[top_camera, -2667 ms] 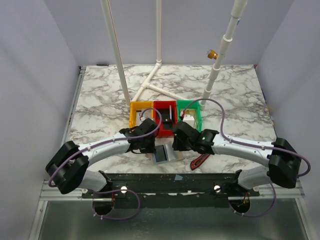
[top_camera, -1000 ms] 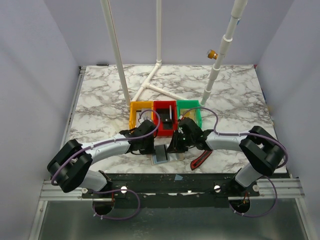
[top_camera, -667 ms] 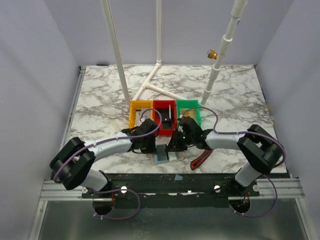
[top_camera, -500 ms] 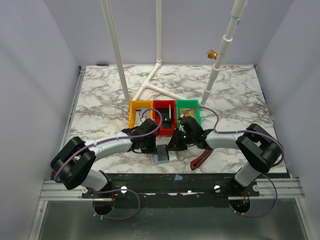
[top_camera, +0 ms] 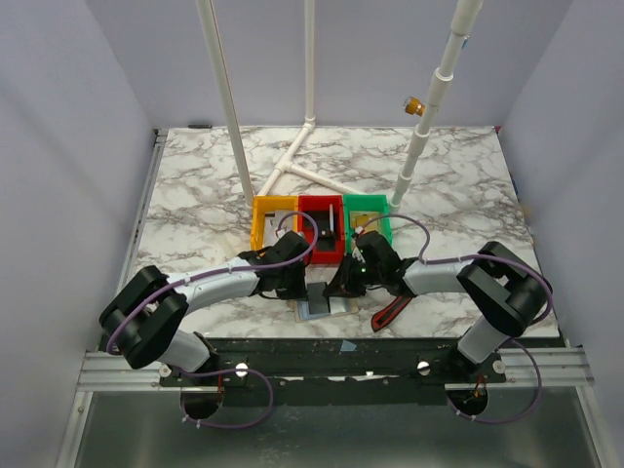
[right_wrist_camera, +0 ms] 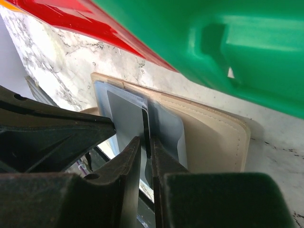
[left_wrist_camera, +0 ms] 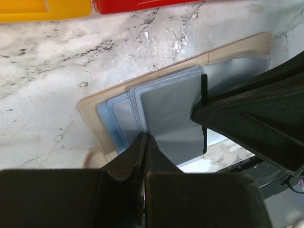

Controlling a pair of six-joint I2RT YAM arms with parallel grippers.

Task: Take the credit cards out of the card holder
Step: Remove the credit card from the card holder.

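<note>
The tan card holder (top_camera: 323, 306) lies open on the marble near the front edge, its blue-grey pockets (left_wrist_camera: 114, 121) facing up. A grey credit card (left_wrist_camera: 173, 114) with a dark edge sticks out of a pocket. My left gripper (left_wrist_camera: 145, 141) is shut, its tips pressing down on the holder's left pockets (top_camera: 292, 290). From the right, my right gripper (right_wrist_camera: 146, 142) is closing on the card's dark edge (right_wrist_camera: 145, 124), beside the left gripper's tips (top_camera: 339, 291). A yellowish-gold card (top_camera: 367, 215) lies in the green bin (top_camera: 386, 230).
Yellow (top_camera: 260, 229), red (top_camera: 322, 202) and green bins stand in a row just behind the holder. A red-and-black tool (top_camera: 392, 312) lies to the right of it. White pipes (top_camera: 314, 171) stand and lie further back.
The right gripper's jaws have narrowed onto the card's edge. The right arm has come lower and turned, the left arm has barely shifted and the left gripper has stayed shut on the holder.
</note>
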